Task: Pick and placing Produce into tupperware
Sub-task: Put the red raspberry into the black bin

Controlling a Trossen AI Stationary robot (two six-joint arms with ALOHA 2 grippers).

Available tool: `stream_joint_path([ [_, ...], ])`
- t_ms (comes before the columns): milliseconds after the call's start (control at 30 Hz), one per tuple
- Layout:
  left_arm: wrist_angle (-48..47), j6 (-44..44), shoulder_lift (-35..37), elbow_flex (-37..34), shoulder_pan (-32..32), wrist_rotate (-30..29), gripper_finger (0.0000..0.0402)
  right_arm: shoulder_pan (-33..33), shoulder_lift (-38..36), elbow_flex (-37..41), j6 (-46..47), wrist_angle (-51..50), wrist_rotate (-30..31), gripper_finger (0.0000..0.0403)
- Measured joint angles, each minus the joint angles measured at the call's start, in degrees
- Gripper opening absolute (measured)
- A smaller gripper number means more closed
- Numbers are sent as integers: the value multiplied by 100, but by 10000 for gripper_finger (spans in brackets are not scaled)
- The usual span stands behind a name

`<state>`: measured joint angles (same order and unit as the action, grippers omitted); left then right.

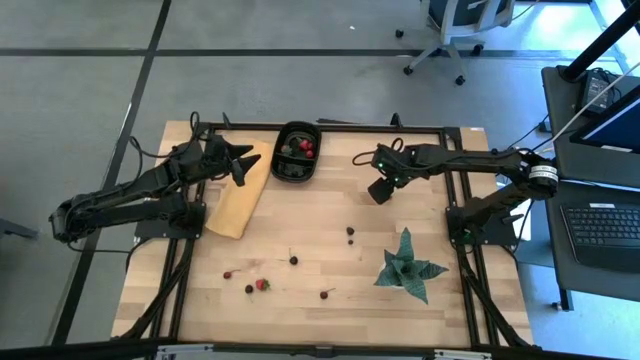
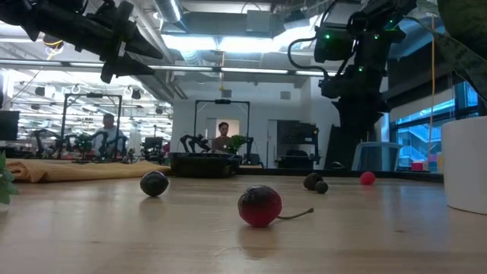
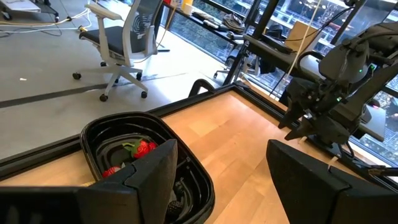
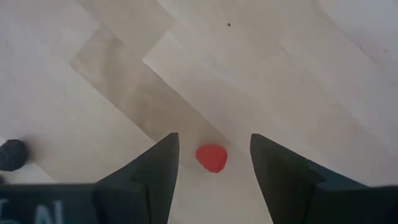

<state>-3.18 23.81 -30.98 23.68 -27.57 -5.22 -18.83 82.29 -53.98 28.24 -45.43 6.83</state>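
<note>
The black tupperware (image 1: 296,153) stands at the table's far middle, with red strawberries (image 3: 143,148) lying inside it. My right gripper (image 4: 214,142) points down, open, to the right of the tub. One red raspberry (image 4: 211,157) lies on the wood between its fingers, apart from both. More produce lies on the near half: dark berries (image 1: 350,233), a strawberry (image 1: 262,284) and a red cherry (image 2: 259,205). My left gripper (image 1: 238,165) hovers open, roughly level, just left of the tub.
A tan cloth (image 1: 238,195) lies under the left gripper. A green spiky plant (image 1: 408,265) in a white pot (image 2: 464,164) stands at the near right. A black frame (image 1: 440,130) edges the table. Bare wood (image 1: 330,210) lies between tub and berries.
</note>
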Motion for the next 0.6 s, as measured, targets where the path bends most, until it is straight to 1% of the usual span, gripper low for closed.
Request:
stream_joint_path([
  [100, 0, -2, 0, 0, 0, -2, 240, 0, 1, 1, -1, 114, -201, 217],
  [267, 0, -29, 0, 0, 0, -2, 240, 2, 1, 0, -7, 158, -242, 273],
  [367, -2, -35, -2, 0, 0, -2, 240, 2, 1, 0, -201, 160, -240, 302],
  [467, -2, -37, -2, 0, 0, -2, 240, 25, 1, 0, -112, 102, -241, 316],
  [600, -4, -37, 0, 0, 0, -2, 240, 39, 13, 0, 433, -25, -241, 318],
])
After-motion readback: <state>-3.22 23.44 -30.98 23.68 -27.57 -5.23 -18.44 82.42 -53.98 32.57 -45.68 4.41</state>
